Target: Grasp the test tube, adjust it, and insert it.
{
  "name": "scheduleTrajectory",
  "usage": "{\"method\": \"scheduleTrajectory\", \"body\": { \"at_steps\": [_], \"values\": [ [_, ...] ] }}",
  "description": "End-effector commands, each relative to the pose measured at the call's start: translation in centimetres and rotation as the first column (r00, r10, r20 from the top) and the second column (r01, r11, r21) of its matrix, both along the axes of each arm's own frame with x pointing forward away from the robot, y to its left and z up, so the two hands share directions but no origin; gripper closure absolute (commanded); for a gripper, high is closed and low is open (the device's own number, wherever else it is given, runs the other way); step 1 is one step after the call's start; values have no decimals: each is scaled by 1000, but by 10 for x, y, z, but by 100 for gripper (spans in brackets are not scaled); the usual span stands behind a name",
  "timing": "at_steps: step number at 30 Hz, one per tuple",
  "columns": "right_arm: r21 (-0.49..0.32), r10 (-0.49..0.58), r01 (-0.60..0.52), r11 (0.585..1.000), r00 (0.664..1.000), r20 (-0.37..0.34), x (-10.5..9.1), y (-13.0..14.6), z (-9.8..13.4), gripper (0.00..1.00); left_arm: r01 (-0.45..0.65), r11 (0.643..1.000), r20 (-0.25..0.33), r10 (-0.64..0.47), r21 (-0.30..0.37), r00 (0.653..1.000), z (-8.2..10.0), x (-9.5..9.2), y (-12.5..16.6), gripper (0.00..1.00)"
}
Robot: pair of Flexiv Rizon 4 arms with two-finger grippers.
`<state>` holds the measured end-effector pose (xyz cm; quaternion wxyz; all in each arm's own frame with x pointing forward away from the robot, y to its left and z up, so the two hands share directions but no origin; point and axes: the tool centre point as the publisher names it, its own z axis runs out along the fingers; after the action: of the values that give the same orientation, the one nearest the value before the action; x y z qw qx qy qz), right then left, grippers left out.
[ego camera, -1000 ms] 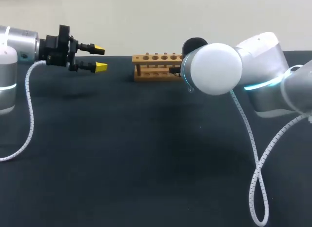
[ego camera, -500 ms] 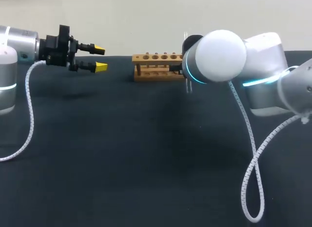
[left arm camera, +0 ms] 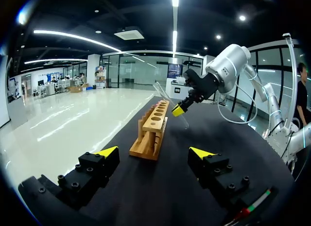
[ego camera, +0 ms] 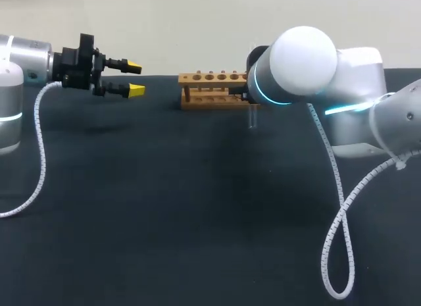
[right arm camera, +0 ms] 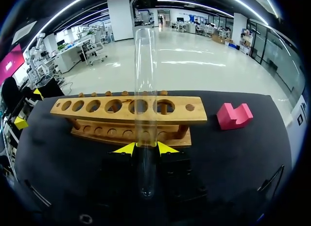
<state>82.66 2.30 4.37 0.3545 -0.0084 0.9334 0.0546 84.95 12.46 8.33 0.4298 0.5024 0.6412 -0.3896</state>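
A clear glass test tube (right arm camera: 146,90) is pinched between the yellow tips of my right gripper (right arm camera: 145,148), which is shut on it. The tube's length runs across the fingers. Just beyond it stands the wooden tube rack (right arm camera: 129,107) with a row of holes. In the head view the tube (ego camera: 252,115) hangs near the rack's (ego camera: 210,89) right end, and the right arm's wrist hides the gripper there. From the left wrist view, the right gripper (left arm camera: 179,111) holds the tube (left arm camera: 170,102) beside the rack (left arm camera: 153,131). My left gripper (ego camera: 133,79) hovers open, left of the rack, holding nothing.
A pink block (right arm camera: 234,115) lies on the black table beside the rack's right end. The right arm's white coiled cable (ego camera: 342,214) loops down over the table at the right. The left arm's cable (ego camera: 36,154) hangs at the left.
The right arm's wrist has risen and swung right, and the tube now hangs clearly below it by the rack's right end. The left arm has not moved.
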Motion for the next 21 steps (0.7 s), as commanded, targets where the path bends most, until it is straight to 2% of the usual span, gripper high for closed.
{"method": "scheduleTrajectory", "body": {
  "at_steps": [1, 13, 21],
  "values": [
    [2, -1, 1, 1000, 1000, -8, 1, 2, -2, 100, 5, 1000, 1, -5, -2, 1000, -1, 2, 1, 0],
    [10, -12, 12, 1000, 1000, -19, -1, 1, -4, 100, 5, 1000, 1, -5, -2, 1000, -1, 2, 1, 0],
    [5, -66, 66, 998, 998, 23, -11, -1, 8, 100, 5, 1000, 1, -5, -2, 1000, -1, 2, 1, 0]
  ]
}}
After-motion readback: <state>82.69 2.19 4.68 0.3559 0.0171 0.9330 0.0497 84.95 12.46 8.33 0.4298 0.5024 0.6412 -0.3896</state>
